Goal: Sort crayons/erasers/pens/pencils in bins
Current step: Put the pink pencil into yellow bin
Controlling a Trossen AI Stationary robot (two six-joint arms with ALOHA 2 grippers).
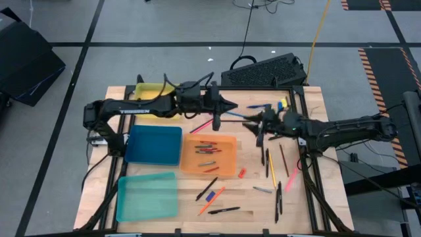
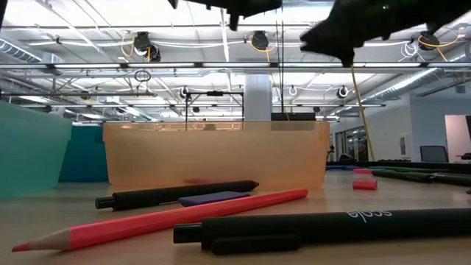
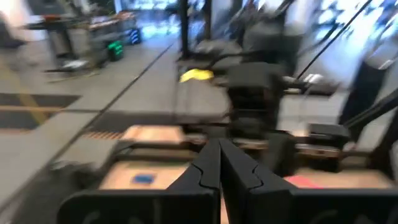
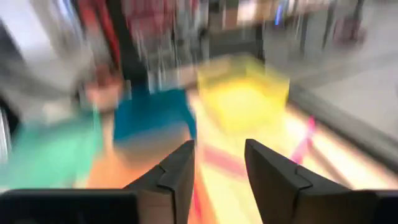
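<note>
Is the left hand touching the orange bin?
Apart. The low view shows the left hand overhead, well above the orange bin, open air between them.

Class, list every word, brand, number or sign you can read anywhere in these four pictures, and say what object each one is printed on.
"scale": pale lettering on the black pen lying nearest the camera in the low view.
White lettering along the left arm in the high view: "TROSSEN".
Left wrist and right wrist views: blurred, no text readable.
No numbers or signs are readable anywhere.
</note>
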